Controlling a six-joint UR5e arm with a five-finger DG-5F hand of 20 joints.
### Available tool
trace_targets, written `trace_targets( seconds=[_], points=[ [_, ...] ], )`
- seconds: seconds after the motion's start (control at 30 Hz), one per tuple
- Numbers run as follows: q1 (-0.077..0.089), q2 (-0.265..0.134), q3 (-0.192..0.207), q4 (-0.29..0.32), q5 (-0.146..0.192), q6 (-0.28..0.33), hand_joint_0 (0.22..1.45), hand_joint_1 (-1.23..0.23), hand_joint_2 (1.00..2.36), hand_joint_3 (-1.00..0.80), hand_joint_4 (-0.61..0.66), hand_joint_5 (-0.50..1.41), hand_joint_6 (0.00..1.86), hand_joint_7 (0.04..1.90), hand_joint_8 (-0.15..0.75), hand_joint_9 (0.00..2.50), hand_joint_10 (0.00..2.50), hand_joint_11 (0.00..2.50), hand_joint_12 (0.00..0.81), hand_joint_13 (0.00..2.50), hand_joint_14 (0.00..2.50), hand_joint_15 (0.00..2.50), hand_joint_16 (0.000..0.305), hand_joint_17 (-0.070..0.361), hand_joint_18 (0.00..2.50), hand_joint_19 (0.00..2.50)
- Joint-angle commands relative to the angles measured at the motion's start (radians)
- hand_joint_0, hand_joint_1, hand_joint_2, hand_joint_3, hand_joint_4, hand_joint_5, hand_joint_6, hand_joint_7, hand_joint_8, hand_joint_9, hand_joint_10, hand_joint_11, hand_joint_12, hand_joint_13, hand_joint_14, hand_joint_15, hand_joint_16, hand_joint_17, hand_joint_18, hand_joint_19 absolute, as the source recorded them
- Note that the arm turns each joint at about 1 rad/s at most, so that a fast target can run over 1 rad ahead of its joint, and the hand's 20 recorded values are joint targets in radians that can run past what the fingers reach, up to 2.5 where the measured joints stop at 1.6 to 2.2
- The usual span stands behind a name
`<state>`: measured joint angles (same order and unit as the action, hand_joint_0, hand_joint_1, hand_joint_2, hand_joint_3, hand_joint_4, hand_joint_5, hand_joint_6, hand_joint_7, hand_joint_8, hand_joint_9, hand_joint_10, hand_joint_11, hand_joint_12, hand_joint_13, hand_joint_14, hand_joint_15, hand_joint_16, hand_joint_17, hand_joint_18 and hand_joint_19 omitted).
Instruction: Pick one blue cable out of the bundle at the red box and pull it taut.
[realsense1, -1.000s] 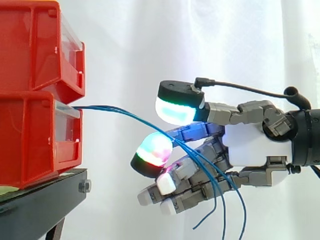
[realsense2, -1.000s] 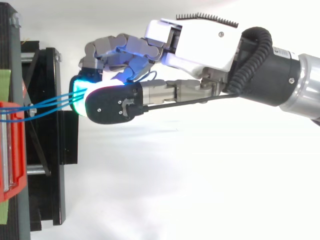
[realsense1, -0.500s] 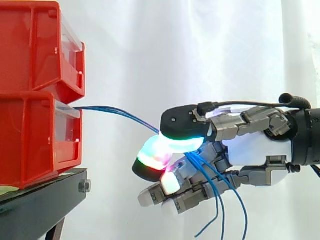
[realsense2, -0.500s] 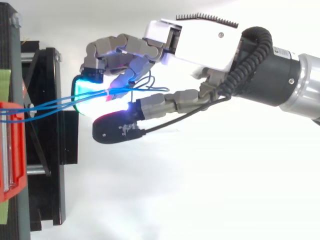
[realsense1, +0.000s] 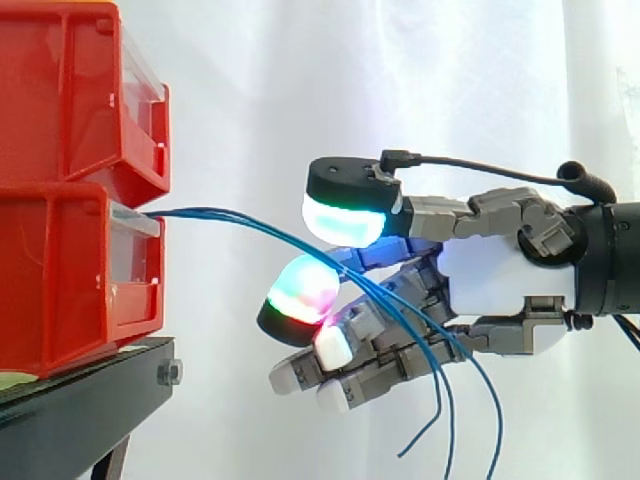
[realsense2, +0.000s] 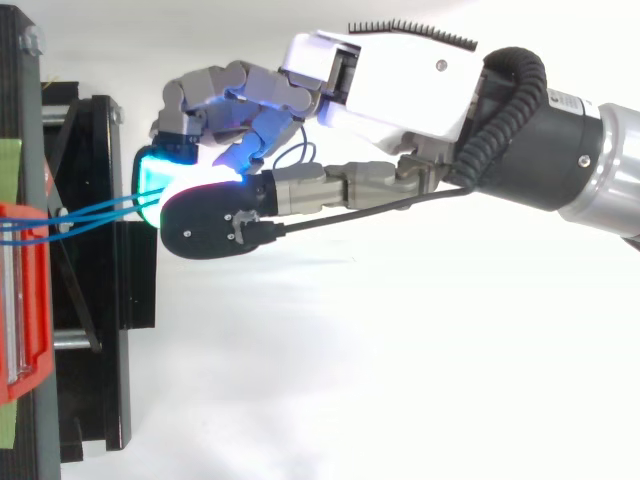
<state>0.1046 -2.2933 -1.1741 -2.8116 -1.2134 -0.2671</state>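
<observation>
The blue cables (realsense1: 230, 216) sag slack from the red box (realsense1: 60, 285) through the hand's (realsense1: 490, 285) spread thumb-and-finger gap, unpinched; gripping 1 and tautening it likely remain.

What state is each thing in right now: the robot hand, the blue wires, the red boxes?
robot hand: open, pads apart above and below the cables, not pinching.
blue cables: slack, sagging from the lower bin through the hand, ends dangling.
lower red bin: upright on the stand, cables leaving its front.
upper red bin: stacked on the lower one.
black stand: carrying both bins.
</observation>
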Motion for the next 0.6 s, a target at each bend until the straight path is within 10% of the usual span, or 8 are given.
trace_targets(
  seconds=[0.0,0.57],
  points=[
    [0.0,0.0,0.007,0.0,0.0,-0.006,0.59,-0.58,1.02,-0.28,0.26,-0.01,0.59,1.3,0.283,1.08,0.01,0.43,0.326,0.48,0.01,0.14,0.046,0.103,0.48,0.28],
    [-0.002,0.0,0.01,-0.002,0.0,-0.006,0.59,-0.82,1.02,-0.26,0.17,-0.04,0.7,1.15,0.307,1.0,0.01,0.5,0.332,0.48,0.01,0.15,0.046,0.104,0.52,0.24]
  ],
)
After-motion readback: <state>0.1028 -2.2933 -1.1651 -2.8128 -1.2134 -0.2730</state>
